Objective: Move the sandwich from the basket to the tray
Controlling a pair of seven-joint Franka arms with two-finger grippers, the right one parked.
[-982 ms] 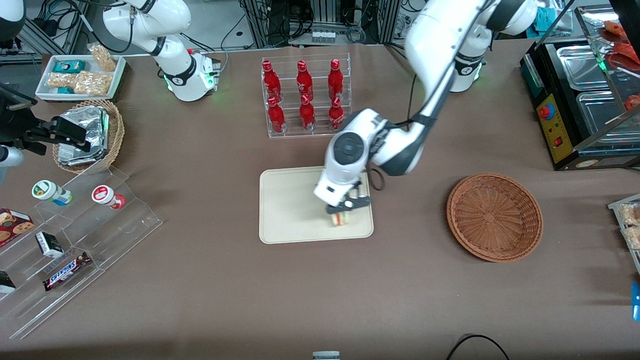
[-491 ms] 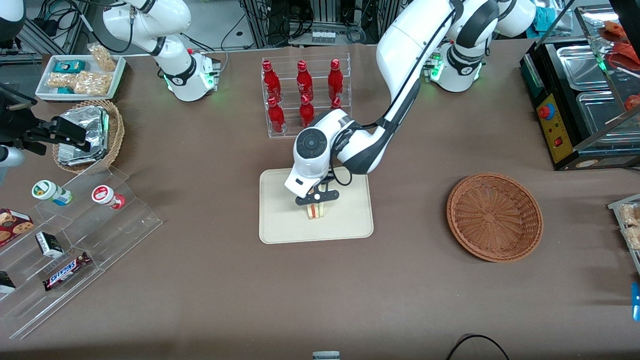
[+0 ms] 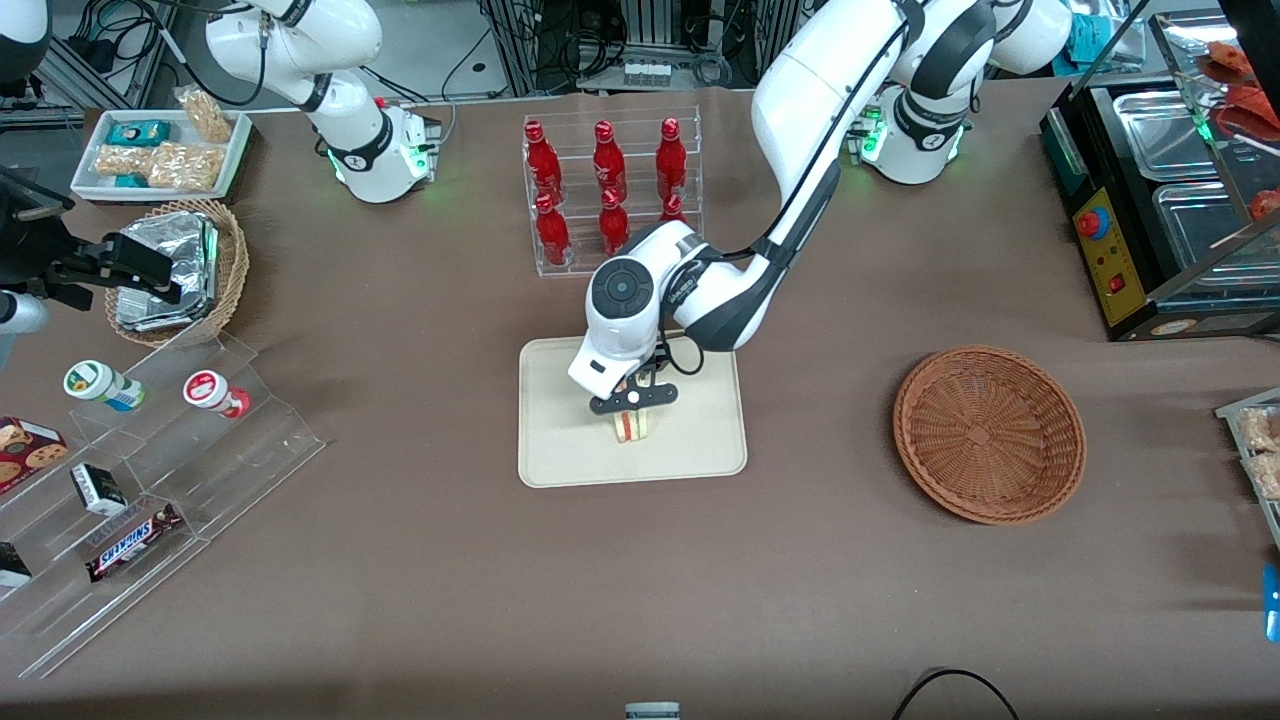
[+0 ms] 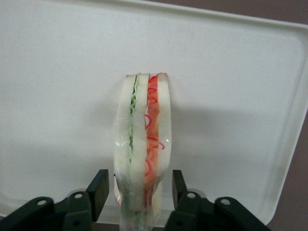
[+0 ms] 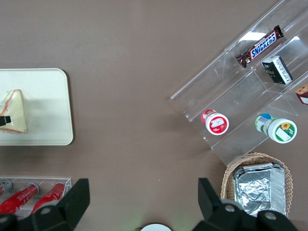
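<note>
The sandwich [image 3: 631, 426] stands upright on its edge on the cream tray [image 3: 560, 445], near the tray's middle. Its white bread with green and red filling layers [image 4: 142, 139] shows in the left wrist view, resting on the tray [image 4: 231, 72]. My gripper [image 3: 632, 400] hangs right over the sandwich and is open. Each of its black fingers [image 4: 98, 190] stands a little clear of the bread on either side, and the gripper [image 4: 138, 192] straddles the wedge. The reddish-brown basket [image 3: 990, 435] lies empty toward the working arm's end. The right wrist view also catches the sandwich [image 5: 13, 113] on the tray [image 5: 48, 110].
A clear rack of red bottles [image 3: 610, 195] stands just farther from the camera than the tray. Toward the parked arm's end are a tan basket of foil packs [image 3: 180, 270], a stepped acrylic shelf of snacks [image 3: 150, 470] and a white bin [image 3: 165, 150]. A food warmer [image 3: 1170, 200] is at the working arm's end.
Over the last second my gripper carried the sandwich across the tray toward the parked arm's end. In the last half second it has hardly moved.
</note>
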